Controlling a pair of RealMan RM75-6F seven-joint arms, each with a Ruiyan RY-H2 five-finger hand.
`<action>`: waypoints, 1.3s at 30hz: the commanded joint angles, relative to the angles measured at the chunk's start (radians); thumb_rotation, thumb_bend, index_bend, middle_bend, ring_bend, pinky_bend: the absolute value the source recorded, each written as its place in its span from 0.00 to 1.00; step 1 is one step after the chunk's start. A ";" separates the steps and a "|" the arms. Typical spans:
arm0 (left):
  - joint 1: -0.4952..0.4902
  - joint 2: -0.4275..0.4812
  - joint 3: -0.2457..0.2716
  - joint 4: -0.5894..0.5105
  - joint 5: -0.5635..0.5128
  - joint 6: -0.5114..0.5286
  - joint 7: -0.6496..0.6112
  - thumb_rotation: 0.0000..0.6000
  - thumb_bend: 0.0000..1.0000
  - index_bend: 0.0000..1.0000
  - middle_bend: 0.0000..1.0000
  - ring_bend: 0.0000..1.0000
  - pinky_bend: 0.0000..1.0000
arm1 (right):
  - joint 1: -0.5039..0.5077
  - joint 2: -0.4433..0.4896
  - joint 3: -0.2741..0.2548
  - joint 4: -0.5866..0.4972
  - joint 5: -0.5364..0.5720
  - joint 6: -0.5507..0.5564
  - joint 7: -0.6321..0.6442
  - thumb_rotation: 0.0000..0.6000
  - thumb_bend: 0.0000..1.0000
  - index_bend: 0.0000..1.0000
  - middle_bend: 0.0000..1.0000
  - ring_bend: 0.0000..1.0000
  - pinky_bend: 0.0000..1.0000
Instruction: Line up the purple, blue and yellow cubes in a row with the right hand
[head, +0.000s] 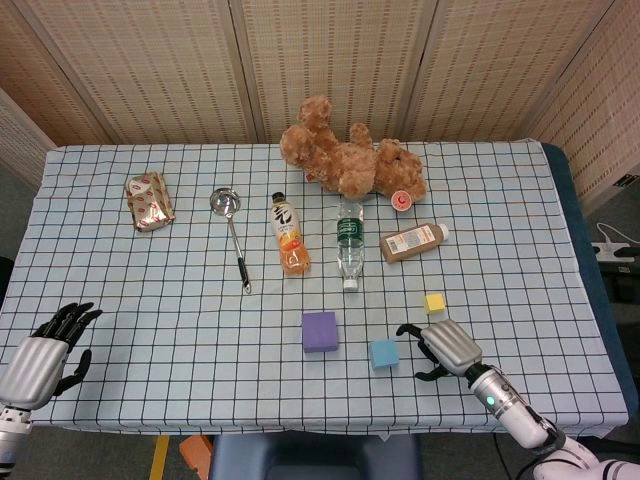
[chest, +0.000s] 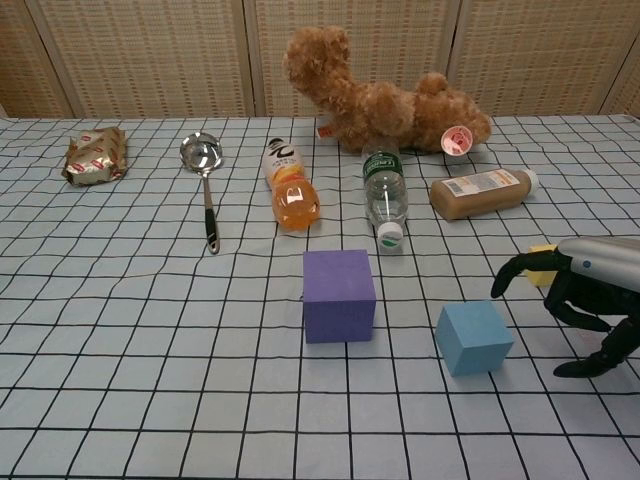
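Purple cube (head: 320, 331), blue cube (head: 384, 353), yellow cube (head: 434, 302) lie apart.
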 joint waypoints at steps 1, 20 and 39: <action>-0.001 0.001 0.000 0.001 -0.001 -0.002 -0.003 1.00 0.56 0.17 0.11 0.07 0.30 | 0.005 -0.028 0.001 0.022 -0.001 0.009 0.025 1.00 0.01 0.31 0.86 0.92 1.00; -0.009 0.009 0.008 0.003 0.005 -0.012 -0.031 1.00 0.56 0.17 0.12 0.07 0.30 | 0.011 -0.173 -0.013 0.173 -0.025 0.077 0.165 1.00 0.01 0.50 0.90 0.96 1.00; -0.012 0.014 0.016 0.000 0.012 -0.016 -0.037 1.00 0.56 0.18 0.12 0.07 0.31 | 0.014 -0.192 -0.041 0.192 -0.056 0.120 0.174 1.00 0.01 0.29 0.90 0.96 1.00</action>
